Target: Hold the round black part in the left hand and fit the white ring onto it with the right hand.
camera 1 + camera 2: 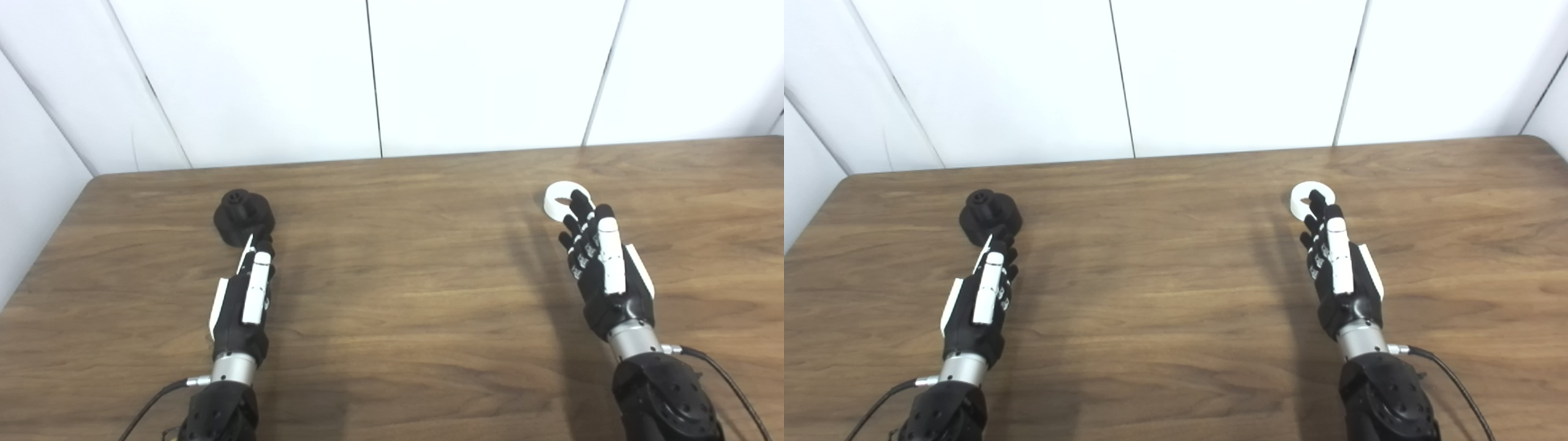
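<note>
The round black part (241, 215) stands on the wooden table (398, 263) at the left, a knob on its top. My left hand (245, 294) lies just short of it, fingers stretched toward its near side, open and holding nothing. The white ring (565, 199) lies flat on the table at the right. My right hand (603, 269) is open with fingers extended; its fingertips (579, 199) reach over the ring's near edge and hide part of it. Whether they touch it I cannot tell.
White wall panels (380, 79) rise behind the table's far edge. The table's left edge (43, 257) runs diagonally well away from the left arm. Cables trail from both wrists at the bottom of the picture.
</note>
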Tool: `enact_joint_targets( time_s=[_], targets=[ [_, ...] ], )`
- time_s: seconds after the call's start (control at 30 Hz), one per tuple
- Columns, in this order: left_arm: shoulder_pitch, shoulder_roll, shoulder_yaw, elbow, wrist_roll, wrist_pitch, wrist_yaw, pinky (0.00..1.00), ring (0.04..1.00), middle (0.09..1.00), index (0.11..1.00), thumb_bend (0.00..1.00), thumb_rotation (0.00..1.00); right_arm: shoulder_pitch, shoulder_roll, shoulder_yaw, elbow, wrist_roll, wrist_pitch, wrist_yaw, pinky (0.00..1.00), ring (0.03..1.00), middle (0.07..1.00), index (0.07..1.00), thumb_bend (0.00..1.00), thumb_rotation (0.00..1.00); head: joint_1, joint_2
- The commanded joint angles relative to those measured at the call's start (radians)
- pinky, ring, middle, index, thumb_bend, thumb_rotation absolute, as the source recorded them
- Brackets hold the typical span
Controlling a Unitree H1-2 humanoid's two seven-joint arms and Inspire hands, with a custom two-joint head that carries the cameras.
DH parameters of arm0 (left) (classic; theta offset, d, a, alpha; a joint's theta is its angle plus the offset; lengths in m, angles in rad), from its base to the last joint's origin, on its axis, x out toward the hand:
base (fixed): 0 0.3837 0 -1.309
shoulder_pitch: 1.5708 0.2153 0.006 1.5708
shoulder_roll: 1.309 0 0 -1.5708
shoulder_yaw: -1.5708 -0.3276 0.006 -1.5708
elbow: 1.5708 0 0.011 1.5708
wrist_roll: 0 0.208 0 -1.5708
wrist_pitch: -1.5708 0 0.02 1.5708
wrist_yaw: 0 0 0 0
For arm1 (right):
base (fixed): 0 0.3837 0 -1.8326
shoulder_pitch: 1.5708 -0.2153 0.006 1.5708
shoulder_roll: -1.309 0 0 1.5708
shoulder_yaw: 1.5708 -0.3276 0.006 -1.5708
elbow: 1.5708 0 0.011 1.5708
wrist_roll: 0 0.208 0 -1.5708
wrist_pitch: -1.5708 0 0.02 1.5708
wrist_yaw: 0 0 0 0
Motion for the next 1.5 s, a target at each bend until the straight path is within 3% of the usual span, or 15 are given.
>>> enact_joint_targets(
  time_s=[0.0,0.5,0.6,0.73,0.93,1.03,1.2,1.47],
  targets=[
    [-0.022,0.009,-0.001,-0.042,0.016,-0.016,0.005,1.00,1.000,1.000,1.000,0.54,0.87,-0.040,0.003,0.000,-0.021,0.009,-0.019,0.007,1.00,1.000,0.997,0.953,0.45,1.00,0.001,0.001],
    [-0.021,0.018,-0.005,-0.041,0.034,-0.018,-0.001,1.00,1.000,1.000,1.000,0.58,0.85,-0.044,-0.005,0.004,-0.014,0.005,-0.028,0.016,1.00,1.000,1.000,0.963,0.46,1.00,0.009,0.003],
    [-0.020,0.050,-0.010,-0.042,0.072,-0.019,-0.004,1.00,1.000,1.000,1.000,0.59,0.81,-0.046,-0.008,0.006,-0.011,0.003,-0.028,0.018,1.00,1.000,1.000,0.965,0.47,1.00,0.012,-0.001],
    [-0.018,0.107,-0.010,-0.057,0.157,-0.008,0.008,1.00,1.000,1.000,1.000,0.59,0.69,-0.049,-0.006,0.002,-0.005,0.011,-0.035,0.019,1.00,1.000,1.000,0.965,0.47,1.00,0.017,-0.002],
    [-0.032,0.200,0.020,-0.098,0.219,0.061,-0.003,1.00,1.000,1.000,1.000,0.70,0.53,-0.053,-0.007,-0.002,-0.002,0.024,-0.033,0.022,1.00,1.000,1.000,0.969,0.46,1.00,0.028,-0.007],
    [-0.052,0.263,0.014,-0.114,0.306,0.094,0.000,0.92,0.965,0.988,1.000,0.78,0.51,-0.057,-0.010,-0.001,0.008,0.024,-0.039,0.021,1.00,1.000,1.000,0.969,0.46,1.00,0.038,-0.011],
    [-0.109,0.331,0.012,-0.107,0.379,0.158,-0.016,0.94,0.984,0.997,1.000,0.85,0.48,-0.063,-0.017,0.004,0.025,0.020,-0.050,0.026,1.00,1.000,1.000,0.970,0.46,1.00,0.049,-0.020],
    [-0.212,0.423,0.001,0.004,0.432,0.147,-0.044,0.86,0.947,0.970,0.995,0.89,0.42,-0.066,-0.014,0.002,0.022,0.022,-0.042,0.019,1.00,1.000,1.000,0.969,0.45,1.00,0.042,-0.022]
  ],
)
